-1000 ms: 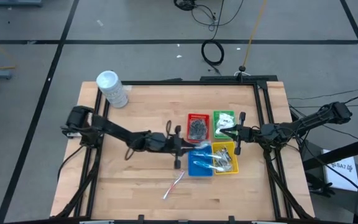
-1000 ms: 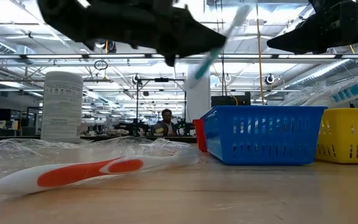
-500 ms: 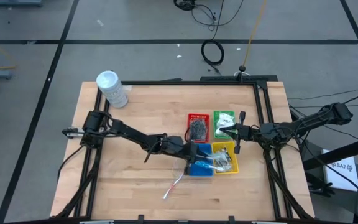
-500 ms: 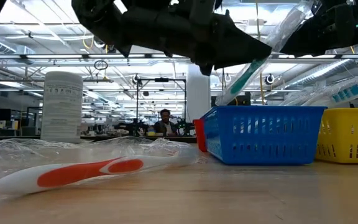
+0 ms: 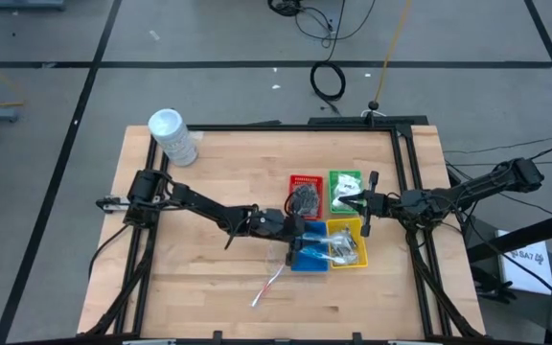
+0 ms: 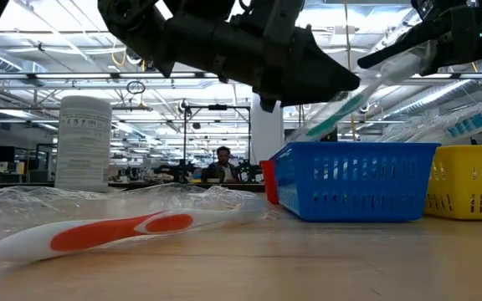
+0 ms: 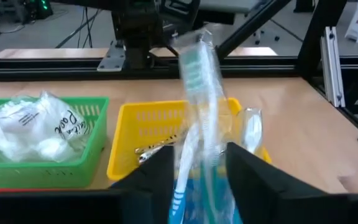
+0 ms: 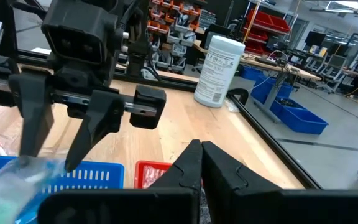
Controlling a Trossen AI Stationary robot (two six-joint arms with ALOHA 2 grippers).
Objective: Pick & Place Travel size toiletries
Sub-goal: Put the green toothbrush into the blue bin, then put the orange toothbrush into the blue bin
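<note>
My left gripper (image 5: 300, 238) is over the blue tray (image 5: 308, 257), opening around a clear-wrapped green-and-white stick (image 6: 354, 96) that shows upright between its fingers in the left wrist view (image 7: 197, 112). A second wrapped stick, red and white (image 5: 268, 286), lies flat on the wood near the table's near edge (image 6: 115, 230). Dark round bundles fill the red tray (image 5: 305, 195). White packets sit in the green tray (image 7: 39, 127). My right gripper (image 5: 345, 201) hangs shut over the green tray (image 5: 345, 182). My left gripper is letting go of the wrapped stick between its two fingers (image 7: 160, 171), coming from the table's left and slanting down. The stick is lifted and tilted: its green lower end (image 6: 315, 131) dips toward the blue tray's rim, and its white upper end (image 6: 404, 65) rises toward the right arm.
Four small trays stand together right of centre: red, green, blue, and yellow (image 5: 348, 244), which holds more clear-wrapped items. A tall white tub (image 5: 172, 136) stands at the far left corner. Bare wood lies left of and in front of the trays. A person shows far off (image 6: 223, 163).
My left gripper has carried the wrapped stick from the table's middle toward the right, stopping over the blue tray and sinking a little. The stick has tipped from steep to a flatter slant, with its green end coming down to the tray's rim. The right arm kept still.
</note>
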